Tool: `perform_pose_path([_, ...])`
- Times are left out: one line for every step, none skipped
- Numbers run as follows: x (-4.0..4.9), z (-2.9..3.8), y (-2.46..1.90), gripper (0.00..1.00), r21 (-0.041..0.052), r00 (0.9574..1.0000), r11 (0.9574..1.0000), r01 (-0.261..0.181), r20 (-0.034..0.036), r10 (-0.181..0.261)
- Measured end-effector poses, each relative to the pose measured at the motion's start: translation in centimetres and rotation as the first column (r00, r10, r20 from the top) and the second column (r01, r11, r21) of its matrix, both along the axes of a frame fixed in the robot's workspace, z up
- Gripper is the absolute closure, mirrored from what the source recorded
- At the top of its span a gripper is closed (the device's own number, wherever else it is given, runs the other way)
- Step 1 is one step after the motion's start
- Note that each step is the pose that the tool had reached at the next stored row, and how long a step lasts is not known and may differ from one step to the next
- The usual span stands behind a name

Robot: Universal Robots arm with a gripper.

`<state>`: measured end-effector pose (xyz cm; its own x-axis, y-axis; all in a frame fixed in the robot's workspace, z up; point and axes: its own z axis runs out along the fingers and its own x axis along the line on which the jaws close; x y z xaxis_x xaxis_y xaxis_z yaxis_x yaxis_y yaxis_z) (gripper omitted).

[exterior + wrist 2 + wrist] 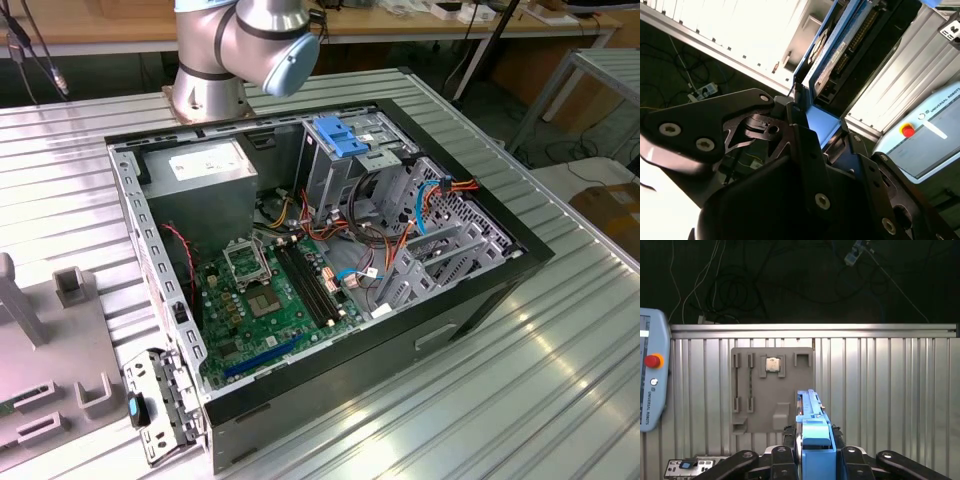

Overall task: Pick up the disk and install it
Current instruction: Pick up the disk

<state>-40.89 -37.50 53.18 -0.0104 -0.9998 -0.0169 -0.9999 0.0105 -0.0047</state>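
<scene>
Black tool (pixel 815 446): clenched on the disk (pixel 810 407), a finger either side of its blue frame.
Disk: edge-on between those fingers, over the ribbed tabletop (pixel 890 390).
Grey fixture plate (pixel 790 385): on the tabletop beyond the disk.

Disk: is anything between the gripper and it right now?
Nothing visible stands between them. In the first wrist view the disk stands edge-on between the fingers of the gripper, which is shut on its blue frame.
</scene>
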Motion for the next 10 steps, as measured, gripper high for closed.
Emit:
perform_pose_path([0.2,-0.01,0.0,0.63,0.0,1.0,1.0,0.0,0.0001,0.0])
perform_pose_path([0.4,-0.01,0.0,0.63,0.0,1.0,1.0,0.0,0.0001,0.0])
perform_pose_path([0.62,-0.01,0.0,0.63,0.0,1.0,1.0,0.0,0.0,0.0])
perform_pose_path([0.79,-0.01,0.0,0.63,0.0,1.0,1.0,0.0,0.0,0.0])
perform_pose_path([1.01,-0.01,0.0,0.63,0.0,1.0,1.0,0.0,0.0,0.0])
perform_pose_path([1.23,-0.01,0.0,0.63,0.0,1.0,1.0,0.0,0.0001,0.0])
perform_pose_path([1.36,-0.01,0.0,0.63,0.0,1.0,1.0,0.0,0.0,0.0])
perform_pose_path([1.44,-0.01,0.0,0.63,0.0,1.0,1.0,0.0,0.0001,0.0])
perform_pose_path([1.59,-0.01,0.0,0.63,0.0,1.0,1.0,0.0,0.0001,0.0])
perform_pose_path([1.78,-0.01,0.0,0.63,0.0,1.0,1.0,0.0,0.0001,0.0])
